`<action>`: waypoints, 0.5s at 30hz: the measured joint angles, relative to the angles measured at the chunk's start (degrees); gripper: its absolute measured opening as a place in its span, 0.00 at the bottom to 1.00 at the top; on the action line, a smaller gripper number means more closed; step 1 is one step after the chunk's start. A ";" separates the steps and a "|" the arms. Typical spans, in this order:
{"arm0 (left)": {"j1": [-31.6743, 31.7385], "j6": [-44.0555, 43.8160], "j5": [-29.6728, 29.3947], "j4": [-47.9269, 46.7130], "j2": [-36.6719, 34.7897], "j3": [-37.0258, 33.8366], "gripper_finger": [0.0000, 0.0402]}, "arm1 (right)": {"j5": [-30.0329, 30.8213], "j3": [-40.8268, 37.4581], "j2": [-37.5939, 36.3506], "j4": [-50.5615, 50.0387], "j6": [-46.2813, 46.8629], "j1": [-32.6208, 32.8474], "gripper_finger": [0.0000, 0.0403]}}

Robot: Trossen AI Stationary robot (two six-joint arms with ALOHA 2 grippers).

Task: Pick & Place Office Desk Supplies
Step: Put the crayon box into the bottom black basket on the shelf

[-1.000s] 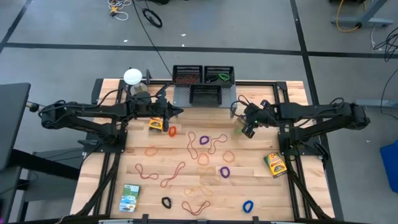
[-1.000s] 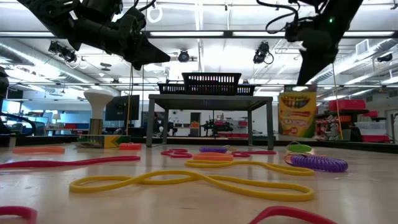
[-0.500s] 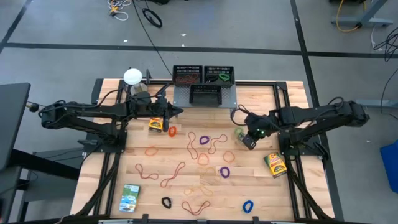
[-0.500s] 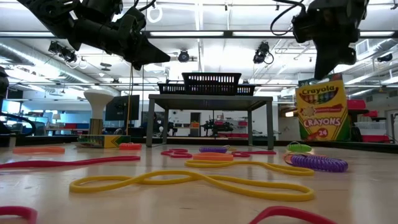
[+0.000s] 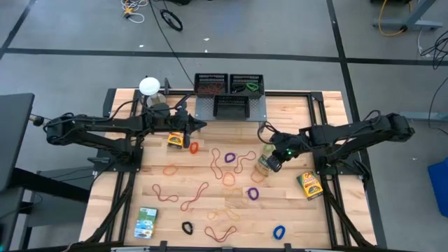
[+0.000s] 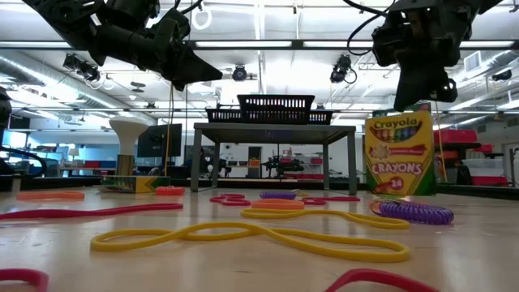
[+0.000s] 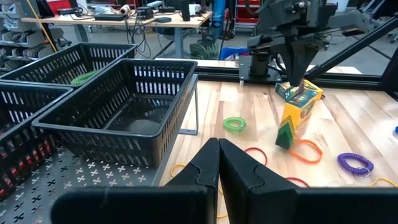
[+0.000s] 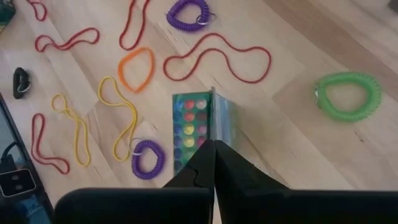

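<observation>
A yellow-green crayon box (image 7: pixel 293 112) hangs under my right gripper (image 7: pixel 302 84), which is shut on it above the middle right of the table (image 5: pixel 329 105). The same box shows in the high view (image 5: pixel 264 164), the low view (image 6: pixel 396 156) and the right wrist view (image 8: pixel 194 127). Whether its lower end touches the wood I cannot tell. My left gripper (image 5: pixel 204 126) hovers shut and empty beside the black mesh trays (image 5: pixel 230 106). Loose rubber-band loops (image 5: pixel 231 158) lie flat across the tabletop. My right gripper pinches the crayon box's upper end (image 7: pixel 301 93) between its two fingers. They come from above, slanting down. The box hangs below them, tilted, with its lower end (image 7: pixel 283 138) over an orange band.
A second crayon box (image 5: pixel 309 185) lies near the right edge, a yellow box (image 5: pixel 175 140) under the left arm, and a green-white box (image 5: pixel 146 222) at the near left. A white ball (image 5: pixel 148 86) stands far left. A green coil band (image 7: pixel 234 124) lies near the held box.
My right gripper has carried the crayon box toward the table's near edge and a little left, sinking slightly. It has tipped further downward and rolled, so the box has turned about and now hangs more upright below it.
</observation>
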 joint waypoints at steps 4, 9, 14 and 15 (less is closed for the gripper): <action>0.00 -0.01 -0.01 0.00 0.00 0.00 0.03 | 0.00 0.00 0.35 -0.08 0.06 -0.02 0.01; 0.00 0.00 0.01 0.00 0.00 0.00 0.03 | 0.17 -0.04 1.44 -0.34 0.02 -0.02 0.01; 0.00 -0.02 -0.01 0.04 0.00 0.00 0.03 | 0.07 -0.04 2.28 0.74 -0.02 -0.02 0.01; 0.00 -0.02 0.01 0.04 0.00 0.00 0.03 | 0.07 -0.04 2.34 0.73 -0.02 -0.02 0.01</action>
